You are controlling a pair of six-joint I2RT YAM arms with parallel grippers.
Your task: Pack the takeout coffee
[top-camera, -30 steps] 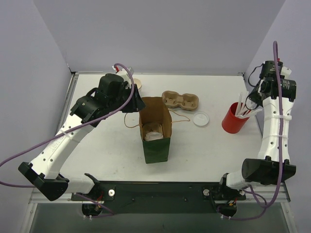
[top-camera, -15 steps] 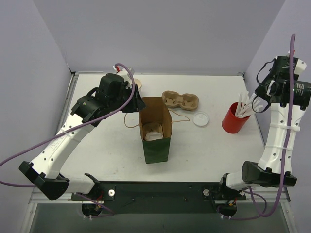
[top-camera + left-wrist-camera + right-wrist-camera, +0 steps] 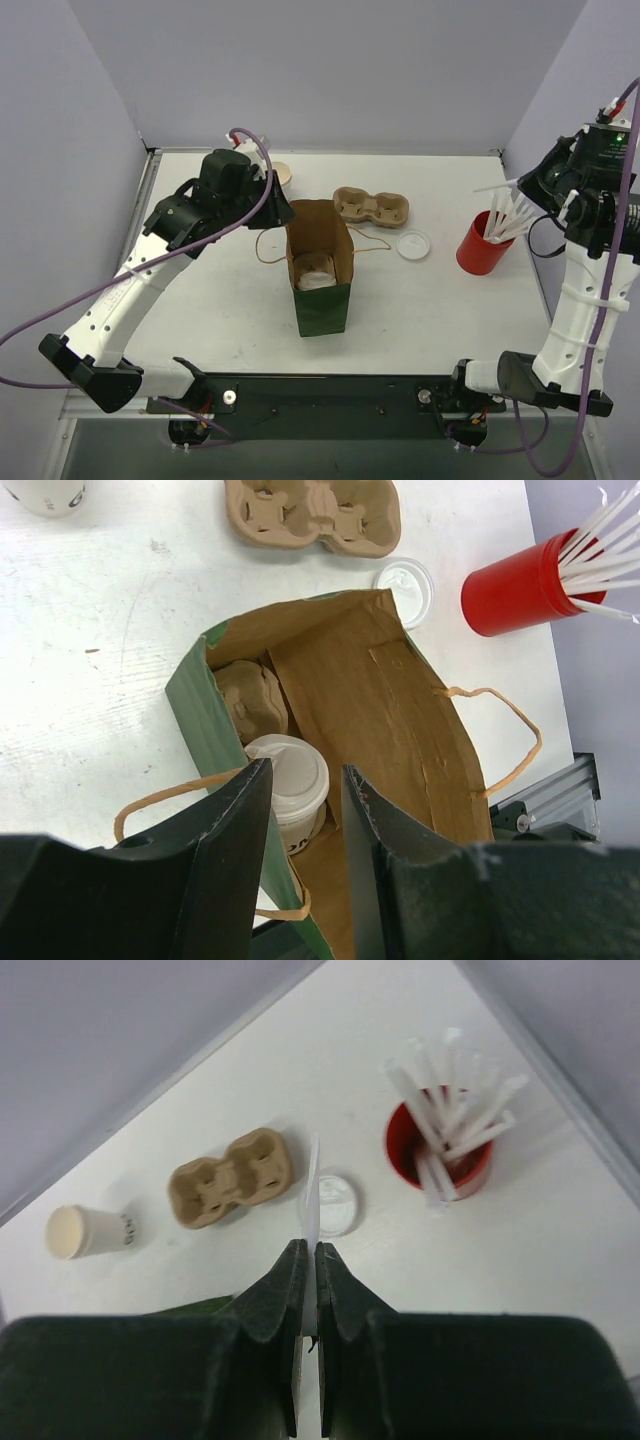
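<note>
The left gripper [image 3: 305, 770] hangs with its fingers spread over the mouth of the green-and-brown paper bag [image 3: 322, 300], clasping nothing. Behind it, at the table's back, is an open white paper cup [image 3: 282, 173], beige inside. The bag stands upright; in it sit the lidded takeout coffee cup [image 3: 290, 778] and a brown cardboard piece [image 3: 250, 695] beside it. Right of the bag lie an empty two-hole cup carrier [image 3: 372, 206] and a loose white lid [image 3: 412, 245]. The red cup [image 3: 481, 246] holds white straws. The right gripper [image 3: 308, 1250] is pressed together on one straw [image 3: 313, 1195].
</note>
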